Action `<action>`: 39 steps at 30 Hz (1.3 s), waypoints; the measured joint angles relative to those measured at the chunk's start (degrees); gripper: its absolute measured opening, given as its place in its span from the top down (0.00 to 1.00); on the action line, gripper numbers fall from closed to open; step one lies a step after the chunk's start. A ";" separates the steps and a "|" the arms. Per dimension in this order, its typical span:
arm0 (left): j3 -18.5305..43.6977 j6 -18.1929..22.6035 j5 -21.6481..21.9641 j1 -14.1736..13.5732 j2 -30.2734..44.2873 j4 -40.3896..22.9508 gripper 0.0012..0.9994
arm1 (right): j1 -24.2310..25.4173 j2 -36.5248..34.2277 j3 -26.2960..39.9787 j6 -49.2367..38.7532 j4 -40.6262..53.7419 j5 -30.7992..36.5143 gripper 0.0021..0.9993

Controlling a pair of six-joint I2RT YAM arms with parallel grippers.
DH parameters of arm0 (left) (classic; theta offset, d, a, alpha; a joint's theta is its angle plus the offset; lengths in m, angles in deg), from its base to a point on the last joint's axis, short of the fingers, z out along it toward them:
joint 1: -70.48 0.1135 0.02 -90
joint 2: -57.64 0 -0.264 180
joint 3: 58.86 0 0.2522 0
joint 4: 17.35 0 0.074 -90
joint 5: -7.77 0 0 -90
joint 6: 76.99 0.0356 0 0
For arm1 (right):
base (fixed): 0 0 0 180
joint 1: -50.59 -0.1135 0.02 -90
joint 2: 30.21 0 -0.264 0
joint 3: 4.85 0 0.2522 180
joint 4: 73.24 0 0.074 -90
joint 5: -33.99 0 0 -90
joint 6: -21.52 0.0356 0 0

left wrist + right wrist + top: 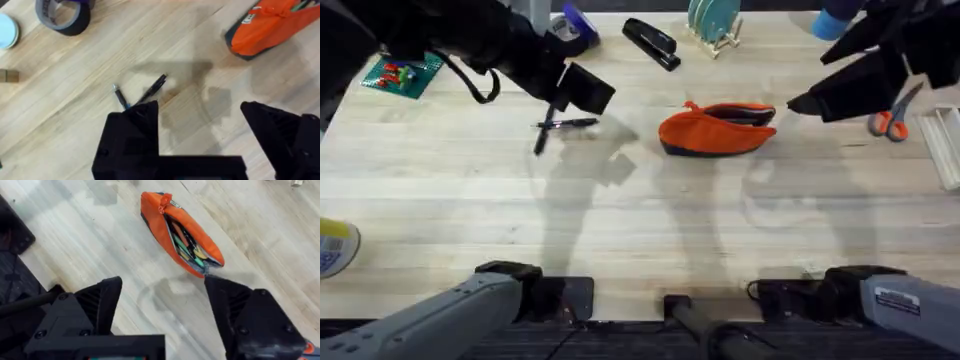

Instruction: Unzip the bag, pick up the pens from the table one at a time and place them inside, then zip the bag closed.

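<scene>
Lying near the middle of the table (650,230), the bag (717,128) is already unzipped, its mouth gaping toward the far side and showing coloured items inside in the right wrist view. Two slim black pens (560,126) rest well to its left, crossing each other in an X. The left gripper (200,117) hangs above them with its fingers spread wide and nothing held; the right gripper (162,297) waits beside the bag's end opposite the zip pull, also wide and empty.

The step in hand looks like picking up the first pen. It would go best by dropping onto one pen near one end, away from where the two meet, with the fingers across the barrel so the neighbour is not dragged along.

The bag is soft orange fabric with a dark base and slumps rather than standing stiff. The pens are thin, smooth and likely to roll. The table is pale planked wood with visible grain.
</scene>
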 joint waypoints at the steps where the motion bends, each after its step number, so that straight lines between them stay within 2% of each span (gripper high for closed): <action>1: 0.10 -0.96 0.48 0.00 0.00 0.00 0.01 | 0.00 0.00 0.00 0.00 0.02 0.00 0.00; 10: 0.11 -12.37 5.48 0.00 0.00 0.11 0.01 | 0.00 0.00 0.00 0.02 0.00 0.00 0.00; 15: 0.11 -15.72 7.77 0.00 0.00 0.03 0.01 | 0.00 0.00 0.00 0.02 0.00 0.00 0.00; 18: 0.11 -15.74 8.68 0.00 0.00 -0.64 0.01 | 0.00 0.00 0.00 0.02 0.00 0.00 0.00; 21: 0.11 -12.34 9.34 0.00 0.00 -1.14 0.01 | 0.00 0.00 0.00 0.02 0.00 0.00 0.00; 34: 0.11 8.34 9.95 0.00 0.00 -4.57 0.01 | 0.00 0.00 0.00 0.02 0.00 0.00 0.00; 39: 0.11 14.72 9.90 1.28 0.07 -4.67 0.01 | 0.00 0.00 0.00 0.02 0.00 0.00 0.00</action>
